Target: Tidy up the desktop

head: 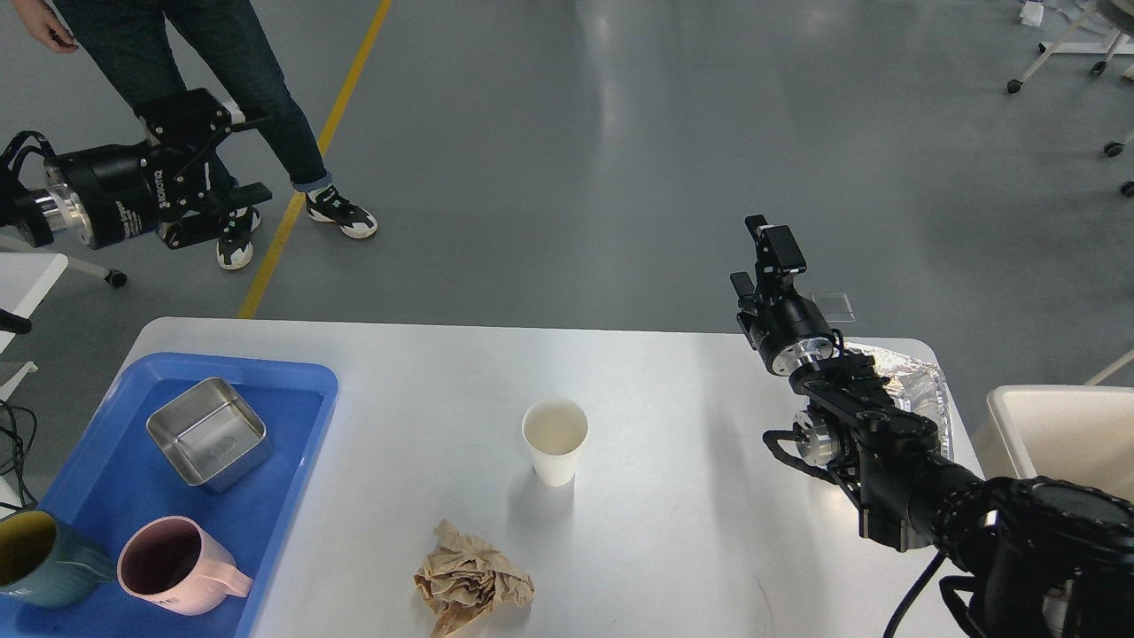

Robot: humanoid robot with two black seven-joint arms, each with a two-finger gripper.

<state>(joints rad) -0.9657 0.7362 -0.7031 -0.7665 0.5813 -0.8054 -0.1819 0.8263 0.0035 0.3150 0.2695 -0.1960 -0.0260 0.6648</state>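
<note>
The white desktop [673, 399] carries a white paper cup [555, 440] standing upright at its middle and a crumpled brown paper wad [469, 580] near the front edge. My left gripper [251, 152] is open and empty, raised high beyond the table's far left corner. My right gripper [769, 241] is held up over the far right edge, empty; its fingers are dark and spread wide open. A crinkled foil tray [921, 385] lies at the far right corner, partly hidden by my right arm.
A blue tray [283, 461] at the left holds a square steel container [207, 432], a pink mug [173, 567] and a teal mug [40, 558]. A white bin [1054, 425] stands beside the table's right edge. A person [221, 89] stands behind my left gripper. A small white table [27, 275] is at far left.
</note>
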